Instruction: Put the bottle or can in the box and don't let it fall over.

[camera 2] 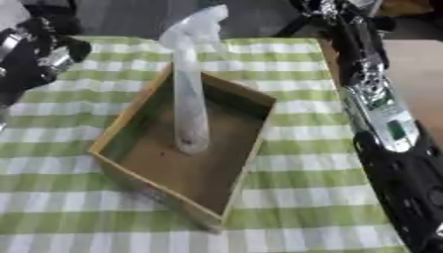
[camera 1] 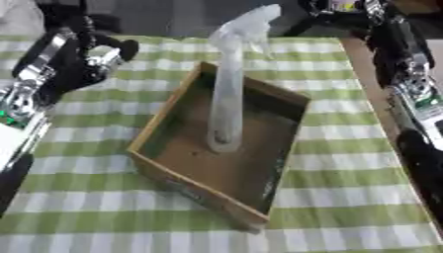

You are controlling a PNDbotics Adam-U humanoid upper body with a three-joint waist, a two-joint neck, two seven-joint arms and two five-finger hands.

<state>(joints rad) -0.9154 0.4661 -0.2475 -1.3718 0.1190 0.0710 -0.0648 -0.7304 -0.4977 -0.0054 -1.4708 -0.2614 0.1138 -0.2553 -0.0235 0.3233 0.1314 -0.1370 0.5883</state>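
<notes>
A tall translucent spray bottle stands upright inside a shallow wooden box, its base on the box floor near the middle and its white trigger head rising above the far rim. My left hand hovers left of the box's far corner, apart from the bottle, fingers relaxed and holding nothing. My right hand shows at the top right edge, mostly cut off, well clear of the box.
The box lies askew on a green and white checked cloth. My right forearm runs down the right side over the cloth's edge, where bare brown table shows. My left forearm lies along the left edge.
</notes>
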